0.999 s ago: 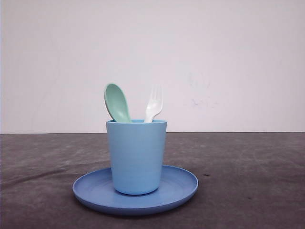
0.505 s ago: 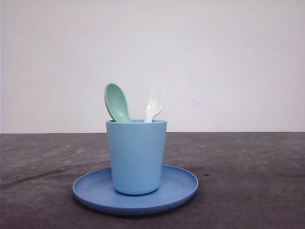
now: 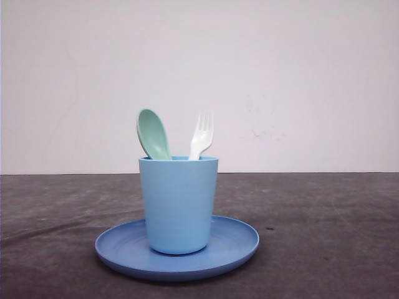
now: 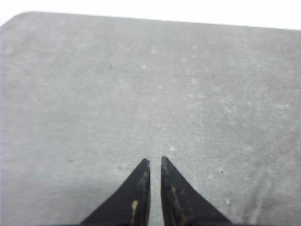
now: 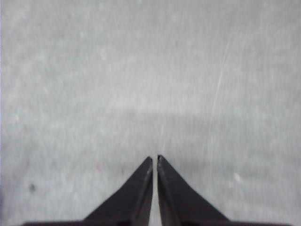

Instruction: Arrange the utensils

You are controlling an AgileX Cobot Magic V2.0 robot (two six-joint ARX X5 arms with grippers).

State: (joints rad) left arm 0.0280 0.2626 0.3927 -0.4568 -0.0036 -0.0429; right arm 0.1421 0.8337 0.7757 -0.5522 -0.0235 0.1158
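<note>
Front view shows the light blue cup (image 3: 178, 204) standing upright in the middle of the round blue plate (image 3: 237, 246), on the dark table (image 3: 330, 230). Both utensils stand inside the cup with the handles down. The mint-green spoon (image 3: 153, 134) leans to the left, its oval bowl above the rim. The white fork (image 3: 202, 136) is just beside it on the right, its short tines pointing up, and it leans a little to the right. The two heads are near each other but apart.

On the left wrist view, the left gripper (image 4: 155, 161) has its two dark fingers almost together, only a thin gap between the tips, and it holds nothing; below it is bare grey table. On the right wrist view, the right gripper (image 5: 154, 158) is closed in the same way, empty, over the bare surface.

Both utensils look like thin plastic, so they are probably very light and stiff, with a smooth surface that can slip. A good place to take hold is likely the neck just under the head, above the cup rim. The cup also seems light, so a sideways pull may tip it.
</note>
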